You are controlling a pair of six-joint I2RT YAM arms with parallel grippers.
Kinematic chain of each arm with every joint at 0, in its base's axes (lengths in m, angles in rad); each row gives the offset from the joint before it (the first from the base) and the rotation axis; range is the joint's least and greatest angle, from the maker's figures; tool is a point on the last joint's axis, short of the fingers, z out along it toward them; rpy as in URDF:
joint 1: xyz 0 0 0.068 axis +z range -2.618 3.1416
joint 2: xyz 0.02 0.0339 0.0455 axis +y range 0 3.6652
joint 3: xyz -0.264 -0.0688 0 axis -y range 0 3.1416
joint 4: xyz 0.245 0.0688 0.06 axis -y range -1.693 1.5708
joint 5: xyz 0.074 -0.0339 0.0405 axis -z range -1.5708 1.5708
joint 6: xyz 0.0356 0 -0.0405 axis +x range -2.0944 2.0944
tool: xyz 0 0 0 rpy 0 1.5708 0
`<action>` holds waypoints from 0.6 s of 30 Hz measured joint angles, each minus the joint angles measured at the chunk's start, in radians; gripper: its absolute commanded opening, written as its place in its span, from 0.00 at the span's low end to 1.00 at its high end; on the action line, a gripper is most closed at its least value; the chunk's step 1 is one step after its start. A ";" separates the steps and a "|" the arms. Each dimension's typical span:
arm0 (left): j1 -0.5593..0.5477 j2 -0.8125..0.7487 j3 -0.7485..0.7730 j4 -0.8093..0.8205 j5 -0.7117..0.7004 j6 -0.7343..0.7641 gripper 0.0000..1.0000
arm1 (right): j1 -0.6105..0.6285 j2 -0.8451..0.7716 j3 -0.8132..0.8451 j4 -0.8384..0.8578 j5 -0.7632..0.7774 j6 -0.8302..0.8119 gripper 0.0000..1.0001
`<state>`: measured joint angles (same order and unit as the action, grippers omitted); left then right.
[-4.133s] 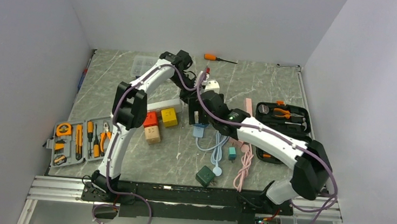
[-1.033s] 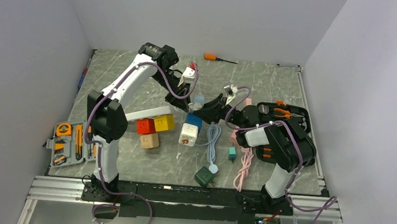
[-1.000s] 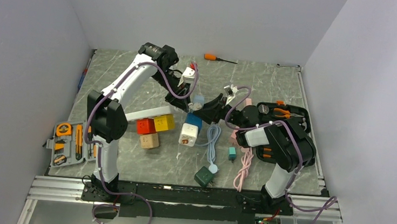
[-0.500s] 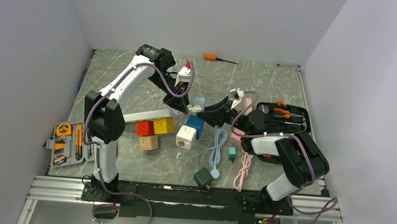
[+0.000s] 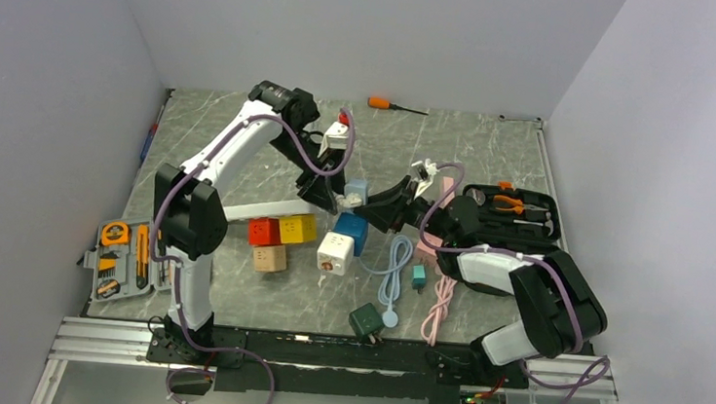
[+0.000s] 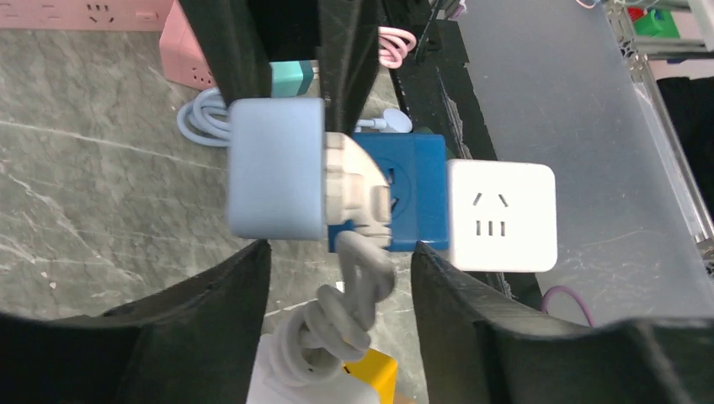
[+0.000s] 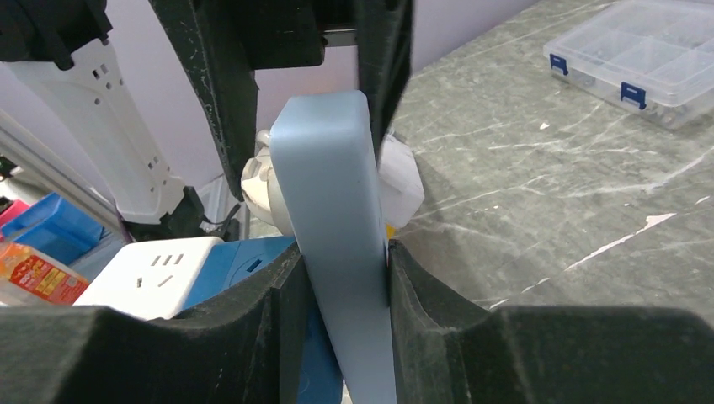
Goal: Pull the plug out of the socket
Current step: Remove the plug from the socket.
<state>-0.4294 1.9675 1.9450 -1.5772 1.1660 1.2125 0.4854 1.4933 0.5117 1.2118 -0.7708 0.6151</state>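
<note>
Overhead view: a grey marble bench walled on three sides. At the centre, the left fingers and the right fingers meet from opposite sides at a pale blue socket cube.

Just below it lie a dark blue cube and a white cube, with a red cube, a yellow cube and a tan cube to their left. A pale blue cable, a pink cable and a green adapter crowd the lower middle.

An open tool kit lies at the left edge, a black tool case at the right and an orange screwdriver at the top edge. Bare marble shows at the upper right.

Left wrist view: the right fingers reach down from the top and pinch the socket cube. A white plug sits against the cube's right face, and its grey cord drops to the lower middle. The left fingers stand spread at the bottom, one on each side of the cord and touching neither cord nor plug.

Right wrist view: the right fingers press both faces of the socket cube. The left fingers are spread at the top, with the plug between them. A clear box sits at the upper right.
</note>
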 measured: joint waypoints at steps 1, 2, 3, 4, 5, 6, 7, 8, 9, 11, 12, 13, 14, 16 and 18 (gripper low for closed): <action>-0.002 0.003 0.004 -0.002 -0.002 -0.008 0.69 | 0.005 -0.014 0.000 -0.024 0.000 -0.011 0.00; -0.002 0.008 0.008 0.000 -0.002 -0.020 0.69 | 0.009 -0.027 0.001 -0.048 0.000 -0.021 0.00; -0.002 0.012 0.008 0.014 0.001 -0.029 0.69 | 0.014 -0.038 0.005 -0.069 -0.001 -0.030 0.00; -0.005 0.014 0.008 0.024 0.001 -0.040 0.69 | 0.020 -0.047 0.011 -0.090 -0.002 -0.039 0.00; -0.006 0.014 0.008 0.029 0.000 -0.053 0.68 | 0.022 -0.056 0.014 -0.111 -0.001 -0.048 0.00; -0.008 0.014 0.008 0.041 0.000 -0.066 0.67 | 0.023 -0.062 0.016 -0.125 0.001 -0.055 0.00; -0.010 0.014 0.009 0.051 0.000 -0.076 0.66 | 0.024 -0.069 0.019 -0.146 0.004 -0.064 0.00; -0.013 0.014 0.009 0.056 0.000 -0.085 0.64 | 0.024 -0.077 0.023 -0.169 0.008 -0.074 0.00; -0.015 0.016 0.009 0.060 -0.001 -0.092 0.60 | 0.026 -0.086 0.026 -0.190 0.013 -0.084 0.00; -0.021 0.018 0.011 0.061 -0.002 -0.098 0.54 | 0.028 -0.101 0.032 -0.231 0.026 -0.105 0.00; -0.023 0.019 0.013 0.061 -0.006 -0.100 0.50 | 0.031 -0.109 0.034 -0.256 0.035 -0.119 0.00; -0.024 0.020 0.013 0.061 -0.010 -0.099 0.45 | 0.032 -0.115 0.034 -0.272 0.041 -0.127 0.00; -0.024 0.020 0.013 0.062 -0.015 -0.098 0.40 | 0.035 -0.121 0.034 -0.288 0.051 -0.136 0.00; -0.025 0.021 0.013 0.067 -0.024 -0.098 0.31 | 0.041 -0.132 0.034 -0.310 0.070 -0.154 0.00; -0.027 0.021 0.013 0.068 -0.028 -0.098 0.23 | 0.049 -0.143 0.035 -0.336 0.086 -0.174 0.00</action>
<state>-0.4561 1.9881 1.9583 -1.5093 1.1378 1.1145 0.5343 1.3506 0.5468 0.8757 -0.6849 0.4416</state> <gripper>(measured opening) 0.556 0.371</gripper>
